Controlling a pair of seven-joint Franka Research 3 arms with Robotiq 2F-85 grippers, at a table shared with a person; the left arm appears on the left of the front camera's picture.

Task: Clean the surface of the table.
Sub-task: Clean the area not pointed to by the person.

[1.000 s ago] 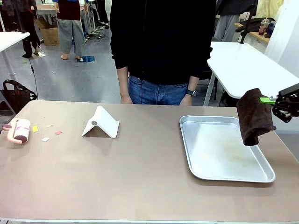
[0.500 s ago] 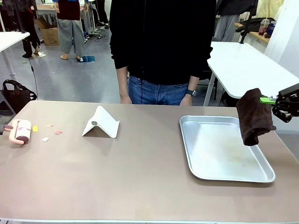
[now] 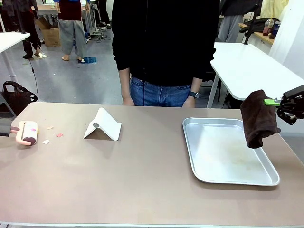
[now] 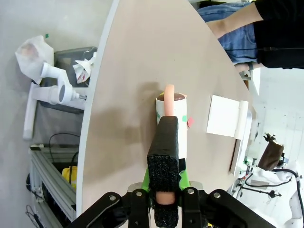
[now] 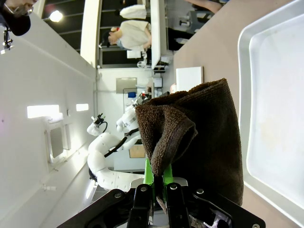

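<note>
Now the left hand (image 4: 167, 130) clamps a pink lint roller (image 3: 27, 132) at the taupe counter's (image 3: 142, 175) left edge; the right hand (image 3: 274, 101) grips a hanging dark-brown towel (image 3: 259, 118).

We see a grey floor (image 3: 61, 80) in the upper left. A white table (image 3: 251, 66) stands at the upper right, and a second white table (image 3: 9, 40) peeks in at the left edge. A brown box (image 3: 50, 35) sits on the floor near the top left corner.
</note>
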